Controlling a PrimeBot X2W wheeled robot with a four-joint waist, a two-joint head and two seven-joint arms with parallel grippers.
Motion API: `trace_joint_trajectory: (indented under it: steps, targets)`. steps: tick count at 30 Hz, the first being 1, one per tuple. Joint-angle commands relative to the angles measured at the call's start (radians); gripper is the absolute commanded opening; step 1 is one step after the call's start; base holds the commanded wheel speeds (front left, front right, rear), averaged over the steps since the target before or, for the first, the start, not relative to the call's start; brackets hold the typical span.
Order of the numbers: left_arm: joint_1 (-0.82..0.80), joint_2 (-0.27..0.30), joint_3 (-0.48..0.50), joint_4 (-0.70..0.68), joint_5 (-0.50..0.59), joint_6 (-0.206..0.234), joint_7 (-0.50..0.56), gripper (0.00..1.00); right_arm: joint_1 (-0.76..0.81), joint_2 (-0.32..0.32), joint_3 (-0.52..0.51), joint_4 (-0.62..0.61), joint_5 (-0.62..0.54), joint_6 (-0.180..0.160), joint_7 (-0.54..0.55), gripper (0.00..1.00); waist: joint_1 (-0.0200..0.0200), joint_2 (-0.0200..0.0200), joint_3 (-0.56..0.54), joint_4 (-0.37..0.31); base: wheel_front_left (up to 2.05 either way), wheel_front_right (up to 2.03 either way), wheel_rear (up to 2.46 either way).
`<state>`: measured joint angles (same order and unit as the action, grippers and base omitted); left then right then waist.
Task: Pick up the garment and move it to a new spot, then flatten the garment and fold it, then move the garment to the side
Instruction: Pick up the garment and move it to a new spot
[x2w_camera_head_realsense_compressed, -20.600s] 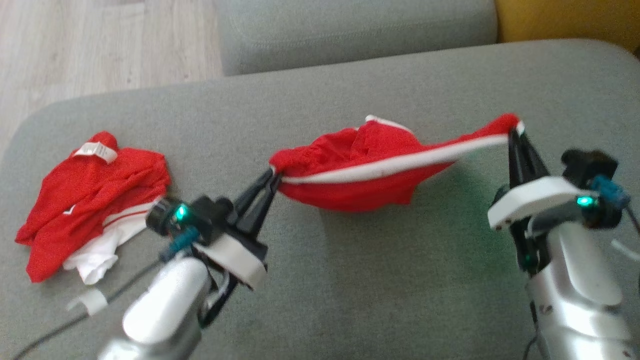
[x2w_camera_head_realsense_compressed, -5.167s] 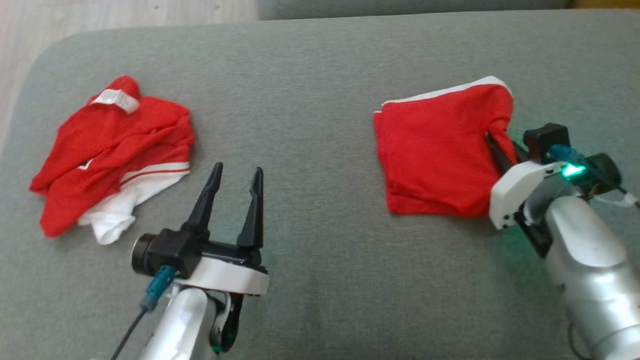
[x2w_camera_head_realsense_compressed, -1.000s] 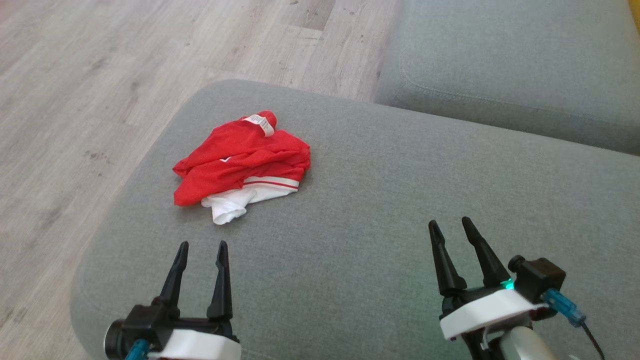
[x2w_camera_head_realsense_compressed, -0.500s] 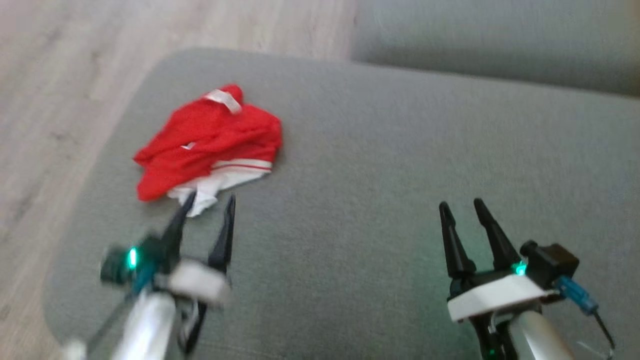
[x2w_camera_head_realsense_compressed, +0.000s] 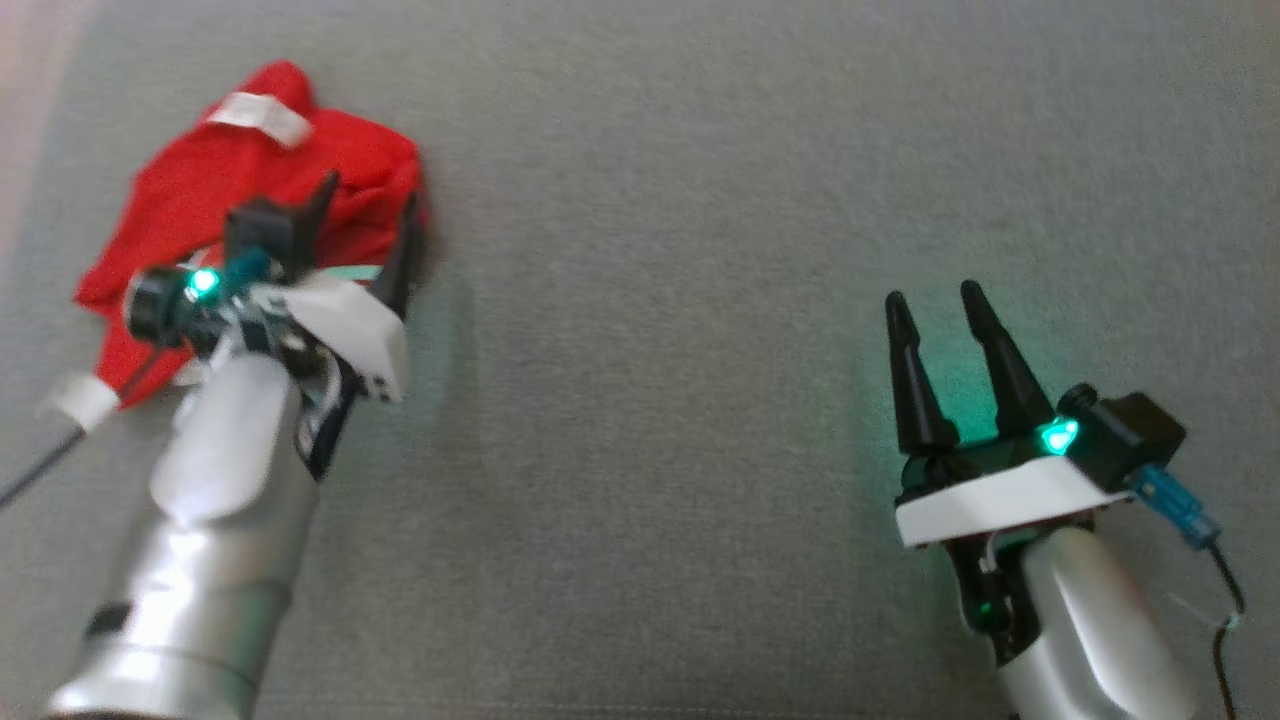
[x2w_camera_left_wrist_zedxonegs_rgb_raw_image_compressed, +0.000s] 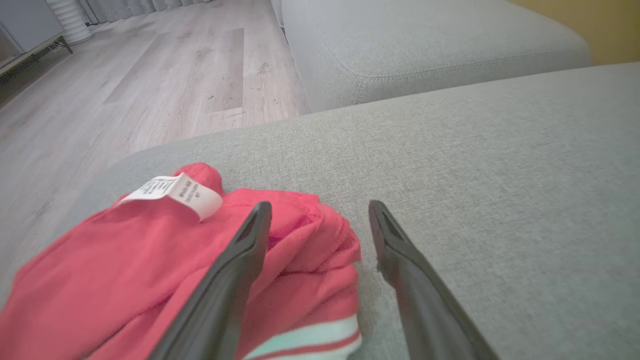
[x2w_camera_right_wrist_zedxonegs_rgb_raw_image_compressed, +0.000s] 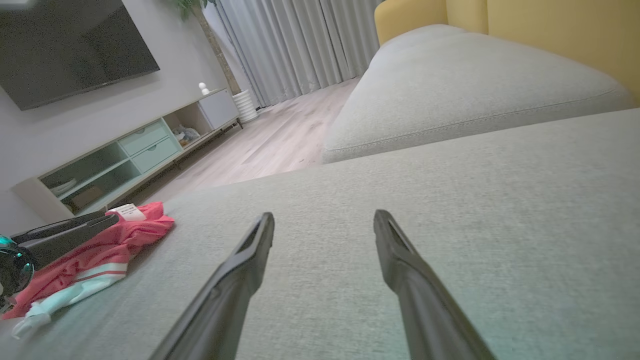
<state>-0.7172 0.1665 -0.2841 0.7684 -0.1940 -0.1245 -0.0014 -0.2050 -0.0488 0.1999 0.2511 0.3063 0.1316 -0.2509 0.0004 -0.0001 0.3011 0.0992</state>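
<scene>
Straddling the edge of the crumpled red garment (x2w_camera_head_realsense_compressed: 200, 170), your left claw (x2w_camera_head_realsense_compressed: 368, 200) is spread wide, half over the cloth, half over the grey sofa cushion (x2w_camera_head_realsense_compressed: 650, 300) it lies on. Your right claw (x2w_camera_head_realsense_compressed: 934, 296), also spread, hangs well apart above the same cushion.

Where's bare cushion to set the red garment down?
Free: the wide stretch of grey cushion between the red garment and the right gripper, and the strip beyond that gripper's fingertips. Crowded: the cushion's left end, where the crumpled garment lies with the open left gripper straddling its edge.
</scene>
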Motion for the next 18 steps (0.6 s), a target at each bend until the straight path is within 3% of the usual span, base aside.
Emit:
trace_joint_trajectory:
  steps: [1,8,9,10,18]
  targets:
    - [-0.056,0.048,0.025,-0.007,-0.003,-0.004,-0.004,1.0,-0.028,-0.001,0.018,-0.033,-0.006,-0.001,-0.011,1.0,-0.0004,0.0001,0.052,-0.047,0.0,0.0,0.0]
    - [-0.147,0.063,0.019,0.161,-0.005,0.014,0.022,1.0,-0.045,-0.001,0.006,-0.034,-0.003,-0.001,-0.011,1.0,-0.0004,0.0001,0.076,-0.076,0.0,0.0,0.0]
    - [-0.153,0.061,0.016,0.18,-0.005,0.014,0.023,0.46,-0.045,-0.001,0.008,-0.032,-0.003,-0.001,-0.011,1.0,-0.0004,0.0001,0.074,-0.078,0.0,0.0,0.0]
    - [-0.158,0.057,0.018,0.194,-0.013,0.013,0.016,0.0,-0.045,-0.001,0.01,-0.03,-0.002,-0.001,-0.011,1.0,-0.0004,0.0001,0.07,-0.081,0.0,0.0,0.0]
    - [-0.168,0.016,-0.026,0.19,-0.028,-0.002,-0.178,0.0,-0.037,-0.001,0.027,-0.011,0.007,-0.001,-0.011,1.0,-0.0004,0.0001,0.001,-0.1,0.0,0.0,0.0]
